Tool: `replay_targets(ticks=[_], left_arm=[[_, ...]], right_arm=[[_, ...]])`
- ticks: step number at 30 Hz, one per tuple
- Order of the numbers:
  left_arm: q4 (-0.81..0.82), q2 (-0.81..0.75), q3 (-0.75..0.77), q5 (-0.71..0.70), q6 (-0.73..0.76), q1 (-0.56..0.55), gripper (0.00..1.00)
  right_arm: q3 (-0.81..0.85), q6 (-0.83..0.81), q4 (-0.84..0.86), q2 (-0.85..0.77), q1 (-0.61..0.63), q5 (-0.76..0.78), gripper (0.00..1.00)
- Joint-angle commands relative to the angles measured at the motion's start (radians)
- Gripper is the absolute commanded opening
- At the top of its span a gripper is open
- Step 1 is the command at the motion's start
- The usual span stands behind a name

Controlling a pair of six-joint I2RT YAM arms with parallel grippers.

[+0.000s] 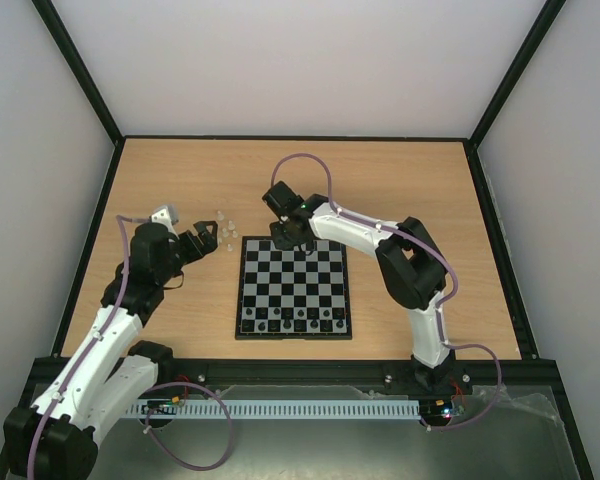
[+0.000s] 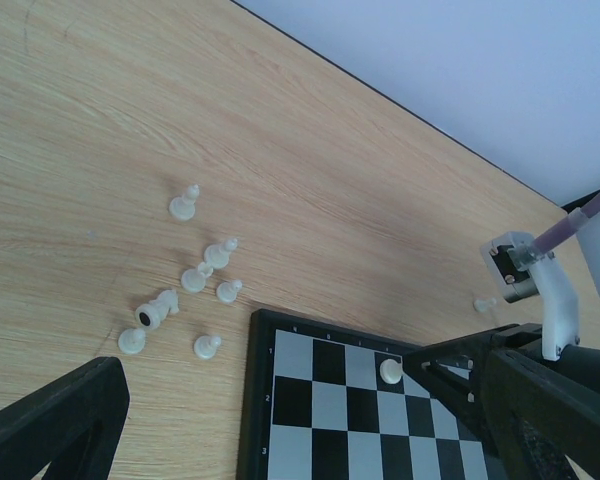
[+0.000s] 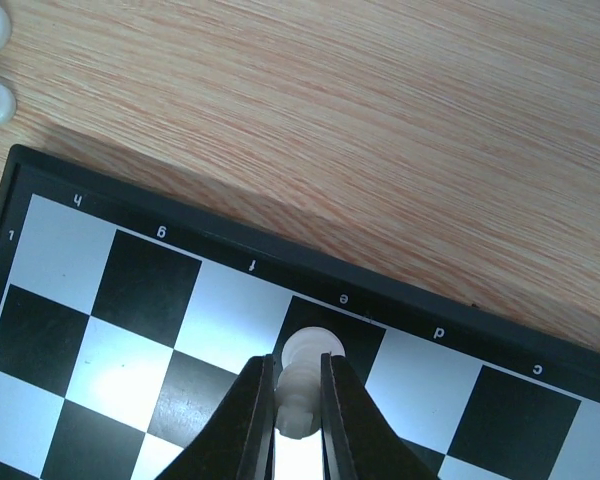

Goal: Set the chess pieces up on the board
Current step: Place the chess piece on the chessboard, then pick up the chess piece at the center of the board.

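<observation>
Fingers (image 2: 55, 425) of our left gripper (image 1: 208, 240) stand spread wide with nothing between them. Just ahead of their tips, on the bare table (image 1: 420, 200), lie the loose pieces (image 2: 195, 277). We count seven in the left wrist view, one tipped on its side with its dark base toward the camera. They sit close to the far left corner of the board (image 1: 294, 336) but not on it. In the left wrist view that corner falls between our left fingers, and the border there carries the digits 1, 2 and 3 down its edge.

Black pieces (image 1: 298, 313) stand along the board's edge opposite our right gripper (image 3: 298, 370). That gripper is closed on a single pale piece (image 3: 312, 350), pinching it upright below its round head. Directly under the tips is the black first-rank square beside the letter e; we cannot tell whether the piece touches it. The border letters there read h, g, f, e, d, c, upside down to the camera, with 1 and 2 at the left edge. Two of the loose pieces show well off to this gripper's left, beyond the board's corner.
</observation>
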Motion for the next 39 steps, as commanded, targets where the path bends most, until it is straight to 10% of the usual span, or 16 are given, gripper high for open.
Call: replay_targets(ticks=[1, 25, 33, 39], left_arm=[[-0.011, -0.012, -0.016, -0.002, -0.001, 0.006, 0.99], [-0.017, -0.018, -0.013, -0.001, -0.004, 0.006, 1.0], [-0.03, -0.012, 0.006, -0.011, 0.0, 0.006, 0.99], [-0.018, 0.016, 0.02, 0.016, 0.008, 0.009, 1.0]], right_arm=[[0.025, 0.009, -0.067, 0.019, 0.002, 0.019, 0.02], [0.078, -0.006, -0.102, -0.04, 0.002, 0.016, 0.29], [0.06, -0.021, -0.129, -0.169, -0.027, 0.105, 0.58], [-0.079, -0.024, -0.089, -0.312, -0.163, 0.12, 0.99]])
